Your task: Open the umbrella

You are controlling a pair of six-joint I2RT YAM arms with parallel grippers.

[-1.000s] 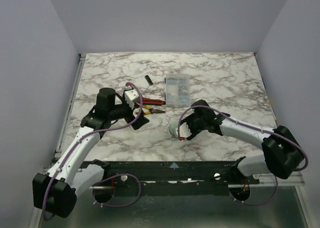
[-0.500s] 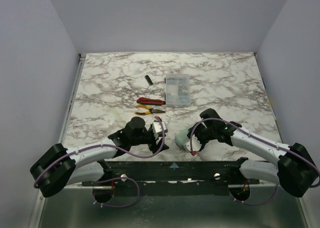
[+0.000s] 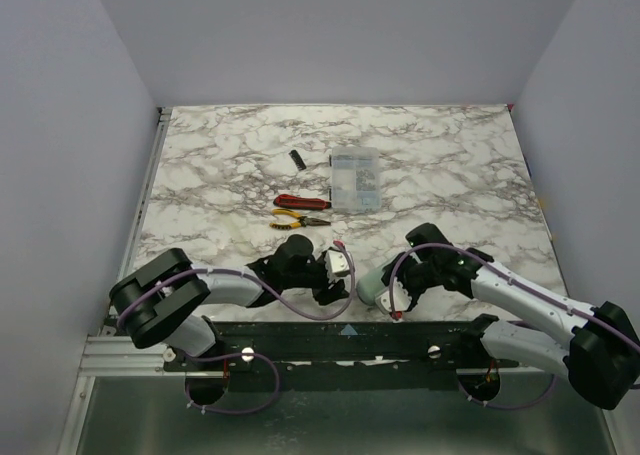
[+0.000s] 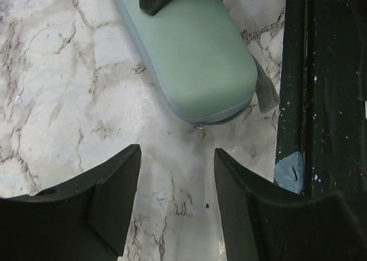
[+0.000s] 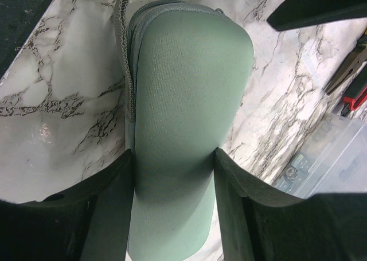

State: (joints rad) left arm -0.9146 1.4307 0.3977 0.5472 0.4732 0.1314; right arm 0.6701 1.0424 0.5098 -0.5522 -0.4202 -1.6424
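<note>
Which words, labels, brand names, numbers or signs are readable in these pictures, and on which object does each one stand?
No text is readable in any view.
mint-green case: plain fabric, no print visible.
blue tape: one dark curved mark, not legible as a letter or number.
clear plastic box: too small to tell whether it carries any label.

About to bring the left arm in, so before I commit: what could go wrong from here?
1. The mint-green case, clamped in the right gripper, sits close to the table's black front rail; a push from the left gripper might shove it over the edge.
2. The left gripper's jaws stand open short of the case's end, so closing now would likely grab nothing.
</note>
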